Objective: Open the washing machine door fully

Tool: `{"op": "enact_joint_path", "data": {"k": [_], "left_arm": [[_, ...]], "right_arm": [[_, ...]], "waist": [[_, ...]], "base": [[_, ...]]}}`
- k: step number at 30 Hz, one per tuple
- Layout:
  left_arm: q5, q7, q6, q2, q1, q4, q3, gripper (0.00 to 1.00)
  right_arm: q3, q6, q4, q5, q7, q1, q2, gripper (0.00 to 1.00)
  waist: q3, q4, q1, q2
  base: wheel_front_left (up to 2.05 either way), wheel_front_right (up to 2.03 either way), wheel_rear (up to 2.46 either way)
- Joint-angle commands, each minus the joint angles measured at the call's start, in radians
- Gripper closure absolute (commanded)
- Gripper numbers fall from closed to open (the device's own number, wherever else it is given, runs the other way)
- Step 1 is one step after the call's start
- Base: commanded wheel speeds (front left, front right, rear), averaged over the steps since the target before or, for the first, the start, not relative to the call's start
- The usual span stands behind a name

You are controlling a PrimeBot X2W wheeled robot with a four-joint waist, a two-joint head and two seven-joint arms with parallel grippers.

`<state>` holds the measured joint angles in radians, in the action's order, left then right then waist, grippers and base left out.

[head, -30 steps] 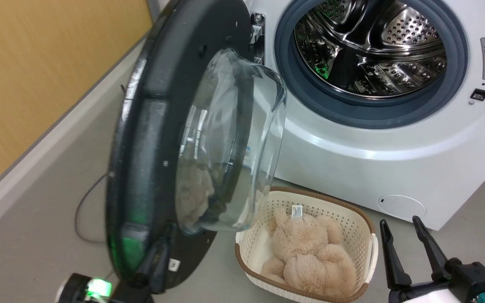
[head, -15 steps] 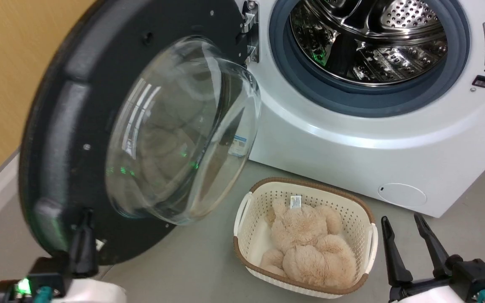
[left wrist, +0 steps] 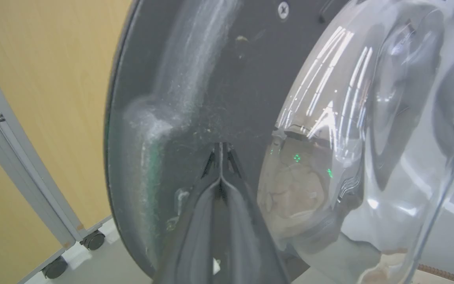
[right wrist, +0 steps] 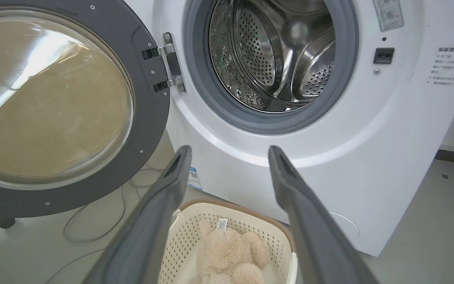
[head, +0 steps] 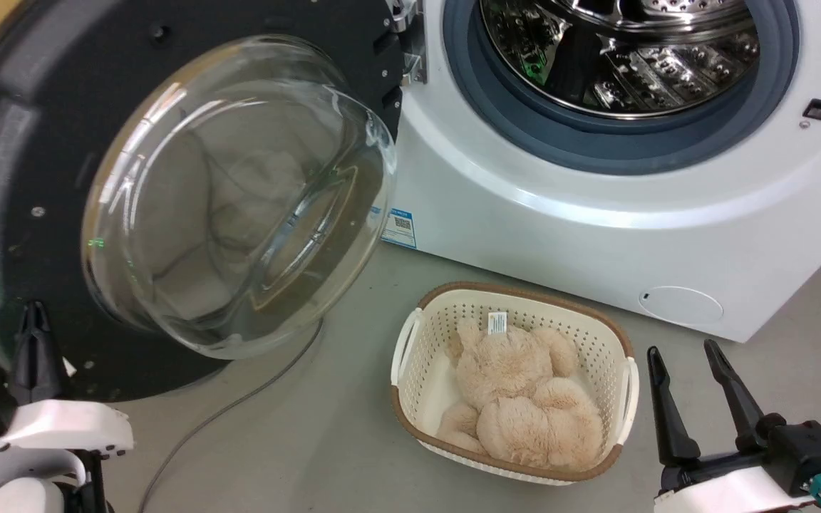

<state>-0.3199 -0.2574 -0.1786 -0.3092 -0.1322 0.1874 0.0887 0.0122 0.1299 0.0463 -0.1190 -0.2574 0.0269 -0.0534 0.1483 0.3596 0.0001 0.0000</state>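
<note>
Fingers of the right gripper stand apart at the lower right of the head view, and they hold nothing. The left gripper is at the lower left. In the left wrist view its two dark fingers are pressed together into one thin tip. That tip is right up against the inside face of the door, near the door's low edge. I cannot tell if it really touches.

A cream plastic basket with a brown rim sits on the grey floor between the two grippers. A fluffy beige soft toy lies in it. A thin grey cable runs along the floor beside the basket.

The big round black washing machine door with a bulging clear glass bowl in its middle is swung wide open to the left. It hangs from a shiny metal hinge on the white washing machine. Behind it all, a grey rubber ring goes around the shiny steel drum with little holes.
</note>
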Motion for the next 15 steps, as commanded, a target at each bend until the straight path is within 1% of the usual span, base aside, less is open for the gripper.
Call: {"op": "enact_joint_path", "data": {"k": [1, 9, 11, 15], "left_arm": [[-0.001, -0.004, 0.006, 0.004, -0.026, 0.026, 0.022, 1.0], [0.012, -0.004, 0.03, 0.017, -0.086, 0.121, 0.107, 1.0], [0.014, -0.004, 0.034, 0.018, -0.093, 0.132, 0.116, 1.0], [0.032, -0.004, 0.054, 0.027, -0.132, 0.177, 0.149, 1.0]], "right_arm": [[-0.001, 0.001, 0.0, 0.013, -0.004, -0.019, 0.003, 0.0], [-0.008, 0.001, 0.002, 0.019, -0.004, -0.037, 0.003, 0.0], [-0.01, 0.001, 0.002, 0.019, -0.004, -0.037, 0.003, 0.0], [-0.014, 0.001, 0.003, 0.022, -0.004, -0.041, 0.003, 0.0]], "waist": [[0.009, -0.008, -0.0001, 0.0], [0.03, -0.034, -0.0001, 0.0], [0.032, -0.036, -0.0001, 0.0], [0.041, -0.041, -0.0001, 0.0]], "base": [[0.0, 0.0, 0.0], [0.0, 0.0, 0.0], [0.0, 0.0, 0.0], [0.0, 0.0, 0.0]]}}
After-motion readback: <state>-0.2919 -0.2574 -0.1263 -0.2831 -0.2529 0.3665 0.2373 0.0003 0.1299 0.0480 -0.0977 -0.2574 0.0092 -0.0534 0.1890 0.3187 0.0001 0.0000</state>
